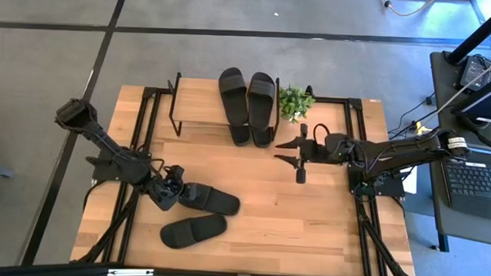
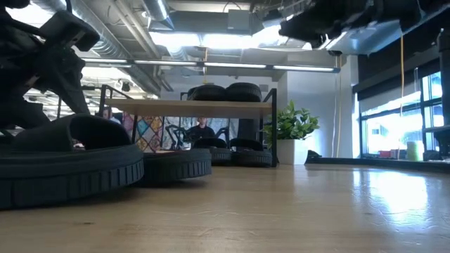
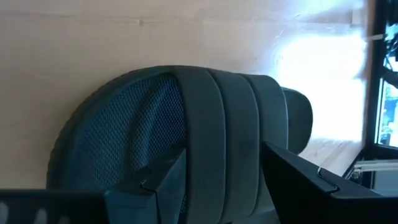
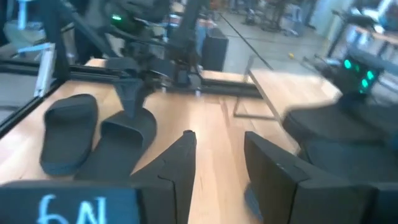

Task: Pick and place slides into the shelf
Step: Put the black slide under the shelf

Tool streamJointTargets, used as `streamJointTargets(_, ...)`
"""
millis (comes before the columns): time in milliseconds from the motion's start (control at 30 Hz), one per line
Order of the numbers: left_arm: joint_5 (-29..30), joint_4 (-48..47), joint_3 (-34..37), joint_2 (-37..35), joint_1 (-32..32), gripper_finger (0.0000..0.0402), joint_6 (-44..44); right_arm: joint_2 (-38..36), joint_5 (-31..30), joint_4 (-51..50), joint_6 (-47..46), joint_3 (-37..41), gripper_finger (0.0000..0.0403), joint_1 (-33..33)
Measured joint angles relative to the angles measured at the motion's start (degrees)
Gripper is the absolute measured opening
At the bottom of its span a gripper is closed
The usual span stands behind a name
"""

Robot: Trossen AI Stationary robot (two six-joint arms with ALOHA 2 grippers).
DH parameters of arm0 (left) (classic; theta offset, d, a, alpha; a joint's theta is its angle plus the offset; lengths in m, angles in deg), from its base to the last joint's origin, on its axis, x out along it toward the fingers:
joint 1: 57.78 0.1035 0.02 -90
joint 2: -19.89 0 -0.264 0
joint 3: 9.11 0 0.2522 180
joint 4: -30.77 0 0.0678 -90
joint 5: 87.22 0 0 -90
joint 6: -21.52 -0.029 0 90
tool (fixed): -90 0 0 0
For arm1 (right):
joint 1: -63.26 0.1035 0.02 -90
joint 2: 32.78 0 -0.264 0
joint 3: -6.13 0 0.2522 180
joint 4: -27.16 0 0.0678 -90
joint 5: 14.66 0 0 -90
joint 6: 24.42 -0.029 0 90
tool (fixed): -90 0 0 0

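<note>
The table (image 1: pixel 308 230) is carrying everything. At its far edge the shelf (image 1: pixel 199 104) is standing, with two slides (image 1: pixel 247 101) lying side by side across its plank top; the low view is also showing dark soles on the tier beneath, too dim to count. A small potted plant (image 1: pixel 295 101) is sitting just beside the shelf. Near the front-left, two more slides are lying apart from each other: the near slide (image 1: pixel 193 230) free, the gripped slide (image 1: pixel 210 200) with the left gripper (image 1: pixel 169 193) clamping its end, fingers (image 3: pixel 298 180) straddling the strap. The right gripper (image 1: pixel 300 155) is hovering mid-table, jaws parted and holding nothing
</note>
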Motion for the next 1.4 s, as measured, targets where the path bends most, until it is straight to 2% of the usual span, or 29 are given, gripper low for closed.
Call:
streamJointTargets(100, -0.4, 0.0, 0.0, 0.0, 0.5, 0.0193, 0.0, 2.4, 0.0, -2.0, 5.0, -3.8, 0.0138, 1.5)
streamJointTargets(200, -0.4, 0.0, 0.0, 0.0, 0.7, 0.0193, 0.0, 5.7, -0.8, -8.1, 7.5, -9.0, 0.0138, 2.1)
streamJointTargets(433, -0.4, -0.1, 0.0, 0.0, 0.5, 0.0193, 0.0, 14.0, -1.0, -18.1, 8.2, -17.9, 0.0138, 2.1)
streamJointTargets(600, -0.4, -0.1, 0.0, 0.0, 0.5, 0.0193, 0.0, 19.3, -1.0, -17.7, 9.6, -20.9, 0.0138, 2.4)
streamJointTargets(867, -0.4, -0.2, 0.0, 0.0, 0.5, 0.0193, 0.0, 26.7, -1.4, -17.7, 19.9, -26.7, 0.0138, 5.3)
streamJointTargets(1400, -0.4, -0.3, 0.0, 0.0, 0.5, 0.0193, -0.1, 44.9, -1.6, -11.4, 20.1, -39.5, 0.0138, 8.2)
